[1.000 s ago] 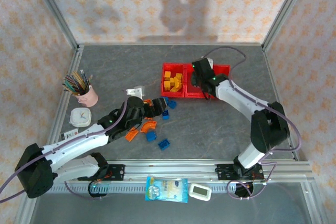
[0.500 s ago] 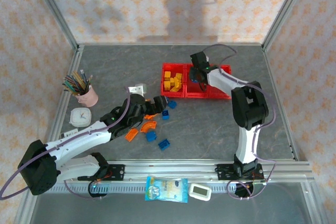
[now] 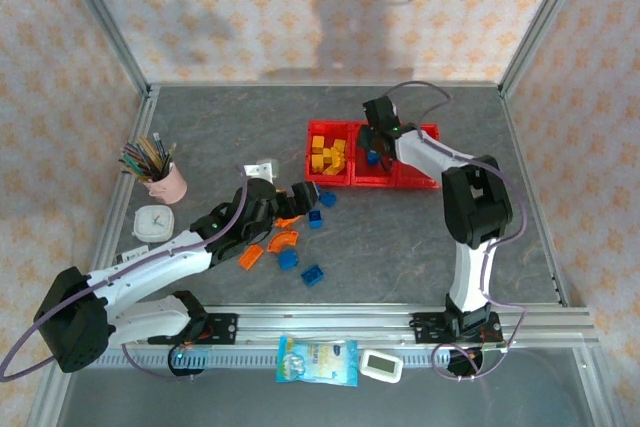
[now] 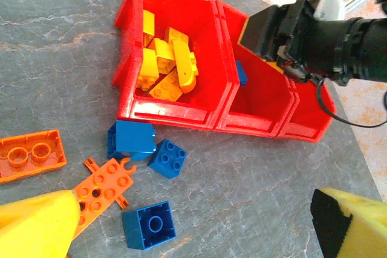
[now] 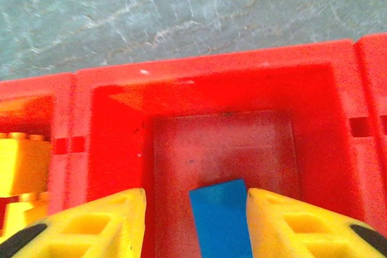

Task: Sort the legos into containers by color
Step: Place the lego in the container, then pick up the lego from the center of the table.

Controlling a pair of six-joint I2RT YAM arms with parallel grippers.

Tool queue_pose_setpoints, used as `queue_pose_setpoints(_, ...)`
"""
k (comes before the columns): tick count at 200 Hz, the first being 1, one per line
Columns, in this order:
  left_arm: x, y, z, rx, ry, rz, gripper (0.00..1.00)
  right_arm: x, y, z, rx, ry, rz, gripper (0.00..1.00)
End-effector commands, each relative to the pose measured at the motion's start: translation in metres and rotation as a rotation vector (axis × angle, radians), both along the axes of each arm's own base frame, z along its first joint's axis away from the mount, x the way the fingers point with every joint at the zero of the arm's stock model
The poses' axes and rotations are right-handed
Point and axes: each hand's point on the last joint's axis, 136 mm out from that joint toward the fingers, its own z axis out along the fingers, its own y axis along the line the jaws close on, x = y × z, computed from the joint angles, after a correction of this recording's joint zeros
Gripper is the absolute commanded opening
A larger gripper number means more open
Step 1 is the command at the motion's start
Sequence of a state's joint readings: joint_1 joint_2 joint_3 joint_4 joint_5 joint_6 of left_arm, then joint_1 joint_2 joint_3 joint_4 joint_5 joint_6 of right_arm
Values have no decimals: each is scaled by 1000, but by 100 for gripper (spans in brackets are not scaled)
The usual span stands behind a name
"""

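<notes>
Right gripper [image 5: 193, 200] hangs over the middle bin [image 5: 224, 89], jaws partly apart. A blue brick [image 5: 221, 222] lies between them, clear of the left finger, its near end cut off by the frame edge. The right arm covers much of the end bin [image 4: 305, 125], so its contents cannot be determined. Yellow bricks [image 4: 166, 64] sit in the first bin [image 4: 172, 119]. Left gripper [image 4: 193, 216] is wide open and empty, above loose blue bricks [image 4: 148, 225] and orange pieces [image 4: 30, 152] on the worktop [image 4: 254, 173]. Since a second ago, the right arm has folded in over the bins.

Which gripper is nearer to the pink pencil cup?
Left. The left gripper is at the loose bricks, a little right of the cup; the right gripper is over the middle bin, farther right.
</notes>
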State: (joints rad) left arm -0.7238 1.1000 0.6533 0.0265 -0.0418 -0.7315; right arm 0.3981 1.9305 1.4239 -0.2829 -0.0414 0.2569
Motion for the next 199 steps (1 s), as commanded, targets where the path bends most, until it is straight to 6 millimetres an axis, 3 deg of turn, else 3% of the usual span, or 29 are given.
queue_pose_setpoints(1,4,7,19,-11,-52,20,99,-12,-7,42,7,-78,1,47)
queue_pose_setpoints(52,-6,21,18,1,-50,41,99,-66,8,47,32,-50,63,48)
queue_pose_setpoints(120,-22,51,8,9,-45,121,99,-145,72,34,26,-24,174,56)
queue_pose_setpoints(166,-29,63,1,7,-37,157,99,-183,116,8,21,30,245,64)
queue_pose_setpoints(199,-31,69,-1,8,-36,175,99,-197,134,-15,-4,66,255,71)
